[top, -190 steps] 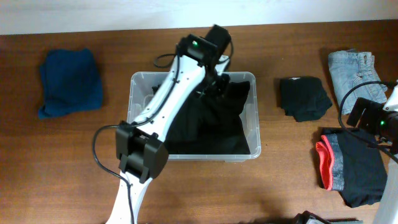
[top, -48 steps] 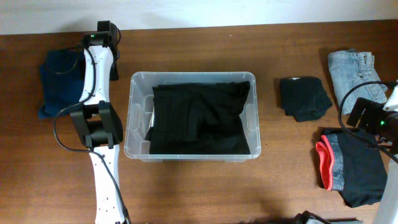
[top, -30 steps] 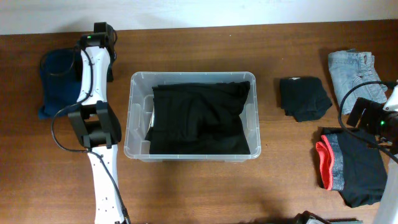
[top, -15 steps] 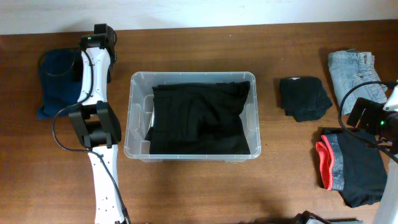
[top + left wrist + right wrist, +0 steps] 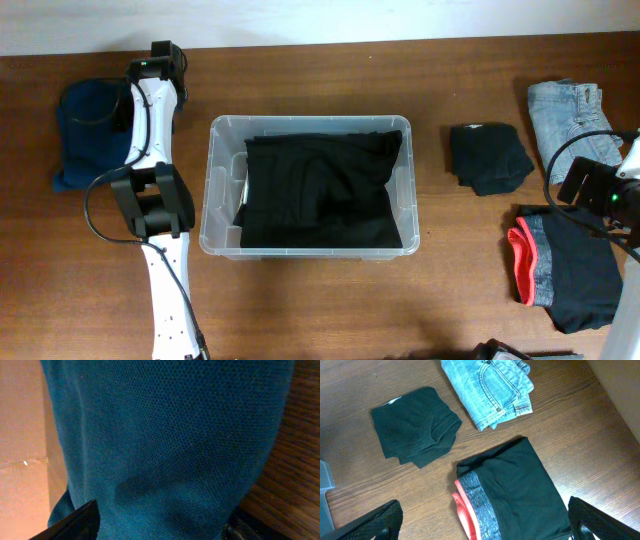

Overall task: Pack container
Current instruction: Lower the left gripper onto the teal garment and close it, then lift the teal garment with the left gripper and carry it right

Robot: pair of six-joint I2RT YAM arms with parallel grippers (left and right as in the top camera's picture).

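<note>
The container [image 5: 222, 200] sits on the middle of the counter [image 5: 320, 300], its long sides running left to right. A black garment [image 5: 320, 190] lies spread inside it and covers most of the floor, leaving a bare clear strip along the left wall.

The left arm [image 5: 152, 120] runs from the near edge past the container's left side to the far left. There its wrist hangs over the right edge of a blue cloth [image 5: 85, 130] that lies on the counter, well apart from the container. In the left wrist view the blue knit fills most of the frame. The left claw [image 5: 160, 520] has its fingers [image 5: 75, 522] spread wide at the two near corners of that view, with the cloth filling the gap between them. Whether they pinch it cannot be told.

The right claw [image 5: 484, 510] hangs over the right end of the counter, wide open with nothing in it. Below it lie three folded things:
- a black cloth [image 5: 415, 425] to the right of the container
- jeans [image 5: 490, 385] at the far right
- black shorts [image 5: 515, 490] with a grey and red waistband, on the near side

The three lie near one another but apart
</note>
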